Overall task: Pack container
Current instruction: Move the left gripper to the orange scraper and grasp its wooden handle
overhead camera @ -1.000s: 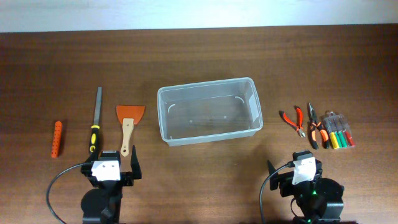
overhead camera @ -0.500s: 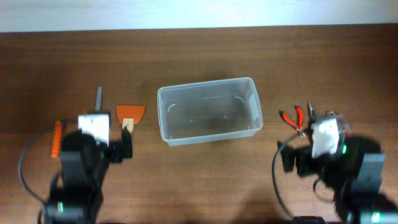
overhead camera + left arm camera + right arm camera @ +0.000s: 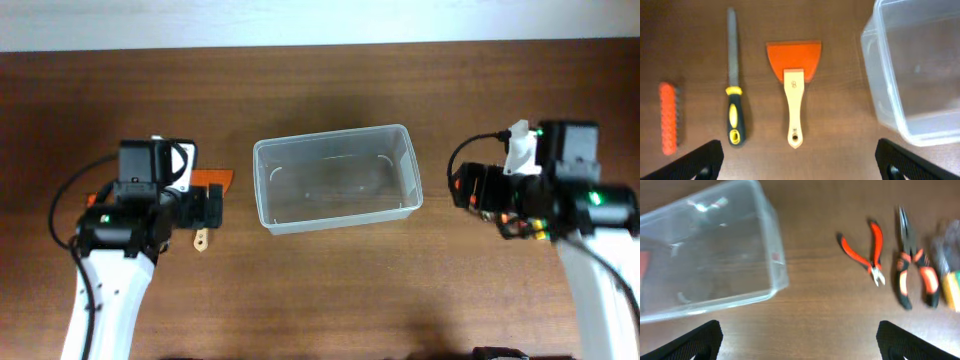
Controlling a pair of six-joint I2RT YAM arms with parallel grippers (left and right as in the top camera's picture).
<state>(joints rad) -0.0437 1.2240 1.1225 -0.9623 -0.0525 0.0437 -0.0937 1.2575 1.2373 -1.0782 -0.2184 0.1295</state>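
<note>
Clear container (image 3: 335,180) on tabletop (image 3: 320,290); left claw (image 3: 800,161) spread wide above orange-bladed scraper (image 3: 793,85) and file (image 3: 732,75); right claw (image 3: 800,341) spread wide above diagonal cutters (image 3: 865,254) and long-nose pliers (image 3: 912,266).

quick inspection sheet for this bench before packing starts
Surface: brown wooden table, no spills seen.
Job's things: clear container at centre, upright, nothing inside.
Clutter: left side, orange bit holder, file, scraper; right side, cutters, pliers, blurred bit case.
Grippers: left gripper open, empty, above the left tools; right gripper open, empty.
Cables: left cable and right cable, black, each looping beside its arm.
Surroundings: pale wall strip beyond the far edge.
</note>
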